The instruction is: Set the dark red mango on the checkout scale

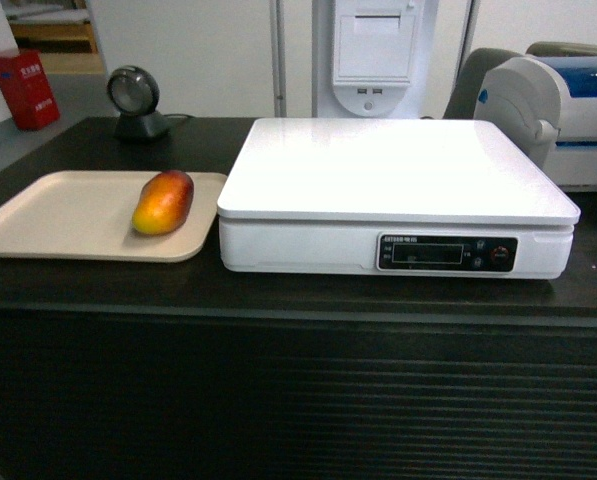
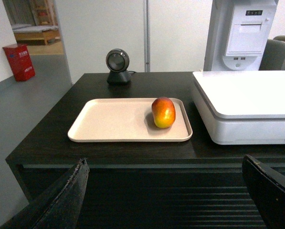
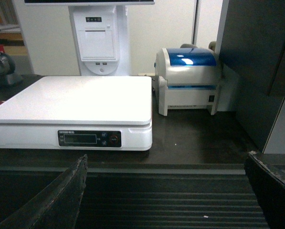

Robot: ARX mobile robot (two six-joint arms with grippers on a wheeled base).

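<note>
The red and yellow-orange mango [image 1: 164, 201] lies on its side on the beige tray [image 1: 58, 215], close to the tray's right rim and nearer its back edge than its front; the tray sits flat on the black top of the checkout [image 1: 298, 300], its right rim just beside the left wall of the scale [image 1: 393, 190], a thin dark strip of counter showing between them; the scale's wide white platform stands bare, its black display strip and buttons facing the front edge of the counter; a band of bare counter runs along the front, before both tray and scale, above the ribbed black front panel; behind the tray stands a round black barcode scanner [image 1: 134, 100] on its base, well apart from the fruit; to the right of the scale sits a grey-white label printer [image 3: 187, 78] with a blue top, a gap of dark counter between the two; behind the scale rises a white receipt-printer stand [image 1: 375, 55]; a red box [image 1: 23, 88] rests on the floor far left

The left gripper [image 2: 168, 193] hangs in front of the counter, below its top edge, fingers spread wide apart and holding nothing, aimed at tray and mango; the right gripper [image 3: 168, 193] hangs likewise before the ribbed panel, fingers wide apart and bare, facing the scale's display
</note>
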